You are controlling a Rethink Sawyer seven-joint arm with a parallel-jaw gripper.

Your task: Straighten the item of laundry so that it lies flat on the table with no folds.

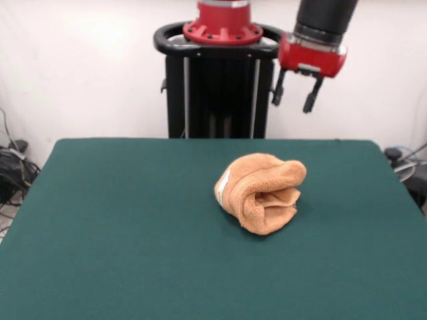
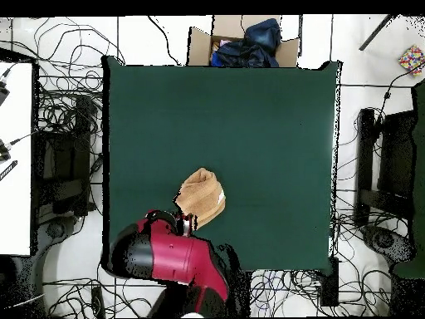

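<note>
The orange-tan towel (image 1: 262, 191) lies crumpled in a rolled, folded heap on the dark green table (image 1: 120, 227), right of centre in the front view. A bit of white label shows at its left side. In the overhead view the towel (image 2: 202, 196) sits near the table's (image 2: 266, 125) robot-side edge. My gripper (image 1: 296, 95) hangs high above the table's far edge, up and to the right of the towel, not touching it. Its two black fingers (image 1: 311, 99) are apart and hold nothing. In the overhead view the red arm (image 2: 170, 253) covers the gripper.
The black pedestal (image 1: 220, 93) stands behind the table's far edge. A cardboard box with dark cloth (image 2: 245, 43) sits beyond the table's far side in the overhead view. Cables (image 2: 58, 125) lie on the floor around the table.
</note>
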